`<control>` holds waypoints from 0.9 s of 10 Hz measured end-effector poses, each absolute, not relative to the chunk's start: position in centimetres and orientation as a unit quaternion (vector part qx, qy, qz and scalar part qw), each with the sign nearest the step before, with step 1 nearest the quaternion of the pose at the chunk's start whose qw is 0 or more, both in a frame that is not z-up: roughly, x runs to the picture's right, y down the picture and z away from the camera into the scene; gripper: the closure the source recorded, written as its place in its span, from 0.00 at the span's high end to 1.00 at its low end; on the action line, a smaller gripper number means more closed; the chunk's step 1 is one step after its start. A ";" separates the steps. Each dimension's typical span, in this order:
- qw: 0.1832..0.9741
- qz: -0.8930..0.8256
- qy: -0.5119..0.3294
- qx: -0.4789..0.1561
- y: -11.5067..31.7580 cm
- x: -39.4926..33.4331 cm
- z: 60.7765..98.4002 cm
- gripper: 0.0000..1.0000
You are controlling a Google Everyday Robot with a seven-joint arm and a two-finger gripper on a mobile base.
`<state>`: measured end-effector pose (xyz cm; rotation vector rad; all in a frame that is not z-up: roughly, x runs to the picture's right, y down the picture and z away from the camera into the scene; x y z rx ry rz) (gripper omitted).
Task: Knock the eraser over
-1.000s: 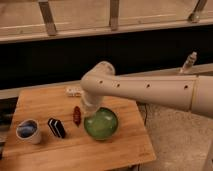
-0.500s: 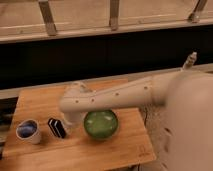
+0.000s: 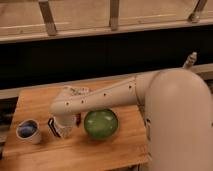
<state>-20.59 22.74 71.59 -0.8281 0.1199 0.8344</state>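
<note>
The eraser (image 3: 52, 126) is a small black block with white edges, standing on the wooden table (image 3: 45, 97) between the mug and the green bowl. Only its left part shows. My gripper (image 3: 65, 126) is at the end of the white arm (image 3: 115, 95), low over the table, right at the eraser's right side and covering most of it.
A white mug with a blue inside (image 3: 28, 131) stands left of the eraser. A green bowl (image 3: 100, 124) sits just right of the gripper. A sliver of a dark red item (image 3: 79, 119) shows between them. A white bottle (image 3: 189, 60) stands at the far right, behind the arm.
The arm has swung left and down across the table, from over the bowl to the eraser. The eraser, fully visible before, is now mostly covered by the gripper.
</note>
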 end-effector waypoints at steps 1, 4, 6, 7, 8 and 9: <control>0.833 0.390 0.062 -0.388 23.0 -20.7 71.7 0.00; 0.832 0.389 0.067 -0.389 24.1 -22.0 72.3 0.00; 0.832 0.396 0.057 -0.385 23.2 -22.5 73.0 0.00; 0.834 0.398 0.051 -0.378 22.6 -22.8 73.0 0.00; 0.835 0.409 0.039 -0.365 21.3 -22.9 73.2 0.00; 0.837 0.422 0.020 -0.348 19.7 -22.8 73.5 0.00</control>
